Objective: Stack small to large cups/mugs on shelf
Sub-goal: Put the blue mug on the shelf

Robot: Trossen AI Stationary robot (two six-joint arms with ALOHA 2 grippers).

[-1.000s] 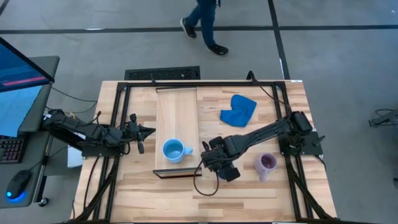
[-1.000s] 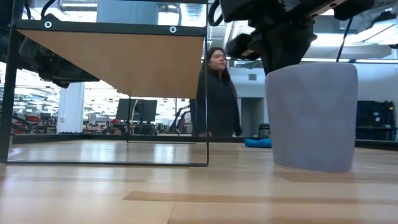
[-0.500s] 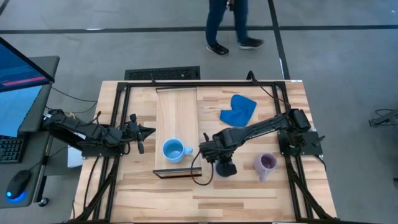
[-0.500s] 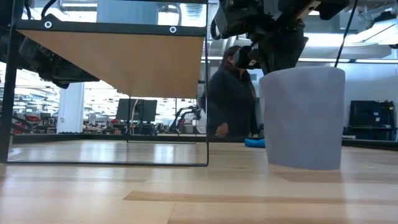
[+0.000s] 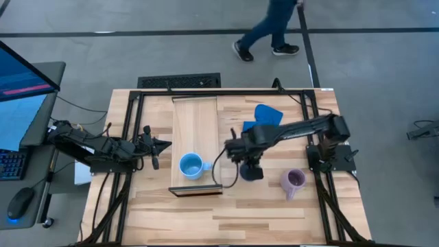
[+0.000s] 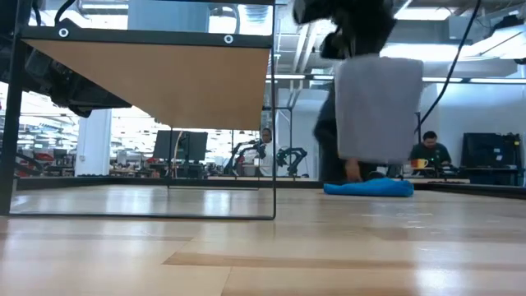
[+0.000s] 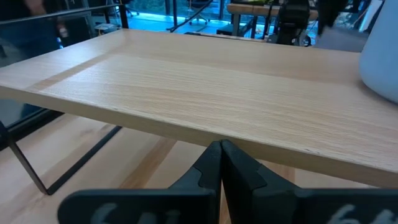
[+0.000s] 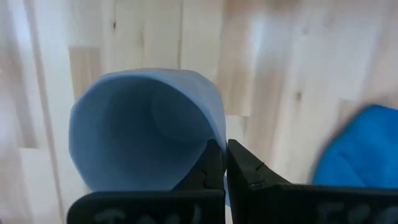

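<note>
Lifting now: the right gripper (image 5: 251, 170) has taken the slate-blue mug (image 6: 378, 107) off the tabletop (image 5: 274, 206). A second ago the mug stood on the wood in the low view; now its base hangs clear above the surface, with the blue cloth (image 6: 368, 188) visible on the table beyond and below it. From above, the gripper has also shifted toward the far side and slightly right, away from the near end of the shelf (image 5: 195, 116).

My read: grasp is secure, transport phase started. Placement still open.

Right arm pose: reaching from the right side across the middle of the table, wrist pointing down. The wrist camera looks into the mug's open mouth (image 8: 146, 127), fingers pinched tight on its rim wall, one inside and one outside.

Left gripper (image 5: 159, 145) waits just left of the shelf, fingers pressed together (image 7: 221, 163) on nothing, pointing at the shelf edge.

Other task items:
- sky-blue mug (image 5: 191, 165) stands on the shelf toward its near end, handle to the right.
- lilac mug (image 5: 293, 181) sits on the tabletop at right, near the right arm's base, well apart from the shelf.

Next likely needs a swing left over the shelf, clearing the sky-blue mug.
</note>
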